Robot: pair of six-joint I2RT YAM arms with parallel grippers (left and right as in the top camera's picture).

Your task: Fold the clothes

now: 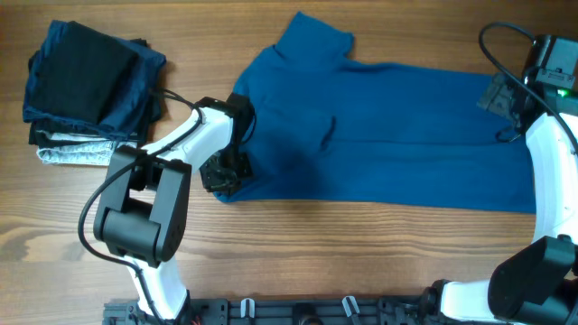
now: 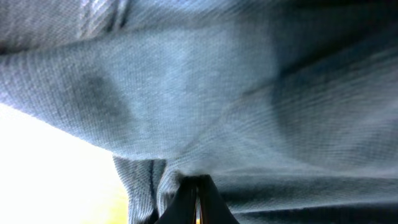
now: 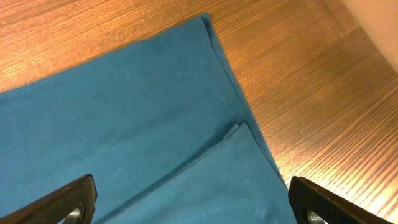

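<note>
The clothes, a medium-blue shirt (image 1: 388, 126), lie spread across the table, one sleeve pointing to the far edge and the hem to the right. My left gripper (image 1: 224, 176) sits at the shirt's left end, shut on a bunched fold of the knit fabric (image 2: 249, 93). In the left wrist view its dark tips (image 2: 198, 182) meet with cloth pinched between them. My right gripper (image 1: 506, 113) hovers over the right end of the shirt, near its far corner. It is open, its fingers (image 3: 68, 199) spread wide above the flat blue cloth (image 3: 124, 112), holding nothing.
A stack of folded dark navy, black and grey garments (image 1: 90, 86) rests at the far left. Bare wooden tabletop (image 1: 361, 253) runs along the front, and more wood (image 3: 298, 74) shows beyond the shirt's right corner. The arm bases stand at the front edge.
</note>
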